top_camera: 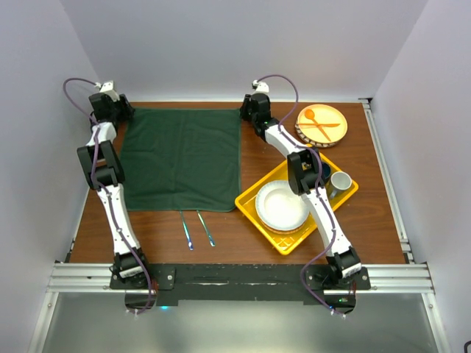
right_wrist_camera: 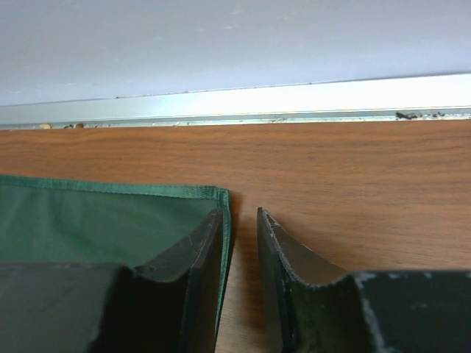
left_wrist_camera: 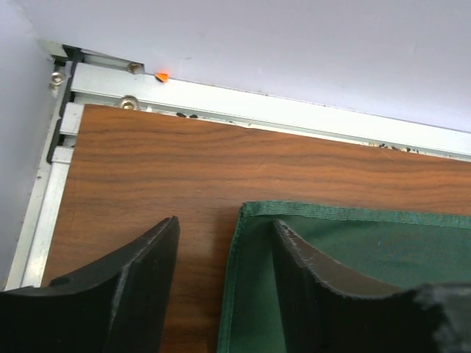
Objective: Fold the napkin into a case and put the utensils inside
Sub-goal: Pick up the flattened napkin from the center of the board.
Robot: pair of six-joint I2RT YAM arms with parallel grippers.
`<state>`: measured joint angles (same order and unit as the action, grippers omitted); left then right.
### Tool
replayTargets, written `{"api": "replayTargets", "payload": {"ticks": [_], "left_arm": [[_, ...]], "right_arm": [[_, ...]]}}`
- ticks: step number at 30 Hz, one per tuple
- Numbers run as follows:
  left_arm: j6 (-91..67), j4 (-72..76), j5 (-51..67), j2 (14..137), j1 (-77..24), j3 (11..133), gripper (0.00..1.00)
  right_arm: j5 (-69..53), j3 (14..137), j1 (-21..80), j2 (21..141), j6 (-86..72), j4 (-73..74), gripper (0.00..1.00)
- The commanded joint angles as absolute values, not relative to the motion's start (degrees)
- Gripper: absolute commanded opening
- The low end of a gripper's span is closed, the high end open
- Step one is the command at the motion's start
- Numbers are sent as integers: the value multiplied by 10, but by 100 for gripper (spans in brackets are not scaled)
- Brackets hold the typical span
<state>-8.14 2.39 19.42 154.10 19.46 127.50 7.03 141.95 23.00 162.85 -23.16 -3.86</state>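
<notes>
Napkin [top_camera: 182, 158] lies flat on the left half of the table [top_camera: 368, 228], utensils [top_camera: 186, 230] just before its near edge (side by side, not touching), tray [top_camera: 246, 200] holding plate [top_camera: 280, 209] and cup [top_camera: 340, 181] to its right, second plate [top_camera: 333, 115] behind the tray.

Both stretched forward, left arm [top_camera: 110, 197] and right arm [top_camera: 324, 213], wrists low. Jaws of left gripper [left_wrist_camera: 224, 224] stood well apart; right gripper [right_wrist_camera: 241, 213] jaws nearly together, narrow gap showing.

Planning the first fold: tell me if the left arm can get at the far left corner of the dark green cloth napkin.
Probably yes: the left pincer stands open astride the napkin edge beside that corner, with nothing in between.
</notes>
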Motion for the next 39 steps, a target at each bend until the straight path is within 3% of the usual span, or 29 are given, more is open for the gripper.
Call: {"api": "replayTargets", "payload": {"ticks": [1, 6, 14, 39], "left_arm": [[-91, 54, 234, 1549, 190, 1304, 52], [-95, 61, 248, 1544, 190, 1303, 40], [-89, 58, 244, 1539, 190, 1297, 40], [-113, 48, 243, 1523, 190, 1277, 39]], "right_arm": [[49, 1444, 229, 1624, -232, -71, 27], [33, 1446, 229, 1629, -230, -84, 29], [54, 1469, 229, 1642, -251, -74, 34], [60, 1484, 230, 1661, -370, -12, 33]]}}
